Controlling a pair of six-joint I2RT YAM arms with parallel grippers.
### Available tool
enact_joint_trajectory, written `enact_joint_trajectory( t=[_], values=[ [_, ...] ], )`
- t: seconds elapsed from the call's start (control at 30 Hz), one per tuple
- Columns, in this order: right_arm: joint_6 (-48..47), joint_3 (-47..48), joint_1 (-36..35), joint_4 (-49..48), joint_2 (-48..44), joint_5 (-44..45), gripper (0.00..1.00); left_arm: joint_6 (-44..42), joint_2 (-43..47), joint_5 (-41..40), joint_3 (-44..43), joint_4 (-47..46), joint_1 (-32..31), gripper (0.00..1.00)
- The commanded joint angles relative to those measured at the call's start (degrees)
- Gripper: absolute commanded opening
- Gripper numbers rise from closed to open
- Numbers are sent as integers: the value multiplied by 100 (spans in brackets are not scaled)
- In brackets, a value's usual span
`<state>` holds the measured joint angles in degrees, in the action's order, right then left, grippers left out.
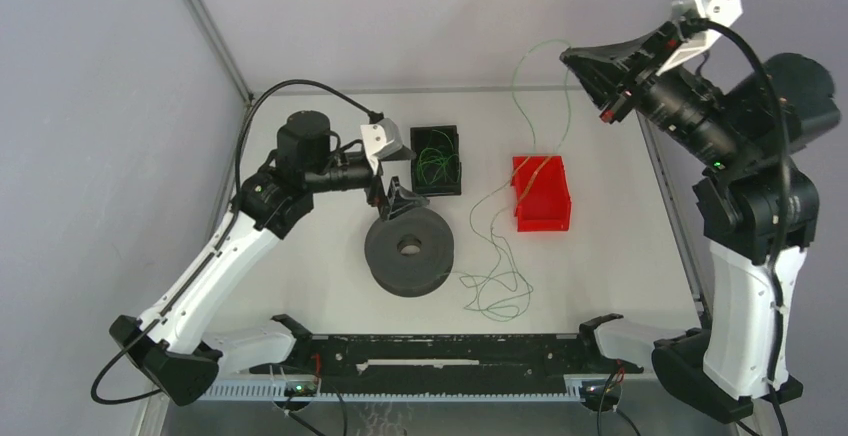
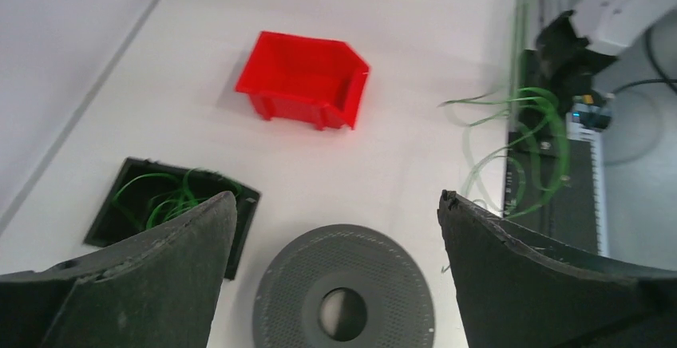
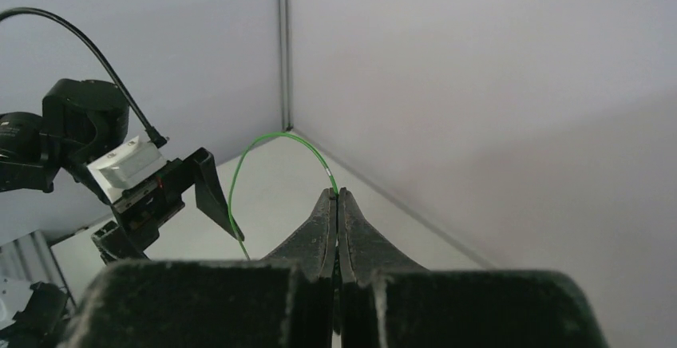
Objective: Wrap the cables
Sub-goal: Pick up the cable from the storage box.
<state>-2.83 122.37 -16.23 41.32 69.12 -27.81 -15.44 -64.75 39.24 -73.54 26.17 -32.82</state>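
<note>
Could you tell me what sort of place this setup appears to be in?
Probably a lab robot cell: plain grey enclosure walls, a white table and a red parts bin.

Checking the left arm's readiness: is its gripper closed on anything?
No, the left gripper stands wide open over the grey spool, holding nothing.

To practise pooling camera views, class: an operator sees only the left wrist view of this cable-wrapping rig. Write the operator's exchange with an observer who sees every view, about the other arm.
Operator: Is the other arm holding anything?
Observer: Yes, the right gripper is shut on a green cable.
Operator: Where does it lead?
Observer: In the top view it comes down by the red bin to loose loops right of the grey spool.
</note>
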Motion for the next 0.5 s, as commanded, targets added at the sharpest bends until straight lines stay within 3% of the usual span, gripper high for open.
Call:
enact_joint_trajectory(
  t=[0.0,0.2,0.47],
  values=[
    [316,-290,-27,29,56,-127,0,273,-17,582,-343,-76,-306,100],
    [537,-108,-28,167,276,-427,0,903,-400,705,-453,-536,-694,100],
    [670,-46,-20,123,239,-586,0,1073,-1161,-242,-794,-1022,-947,97]
  ],
)
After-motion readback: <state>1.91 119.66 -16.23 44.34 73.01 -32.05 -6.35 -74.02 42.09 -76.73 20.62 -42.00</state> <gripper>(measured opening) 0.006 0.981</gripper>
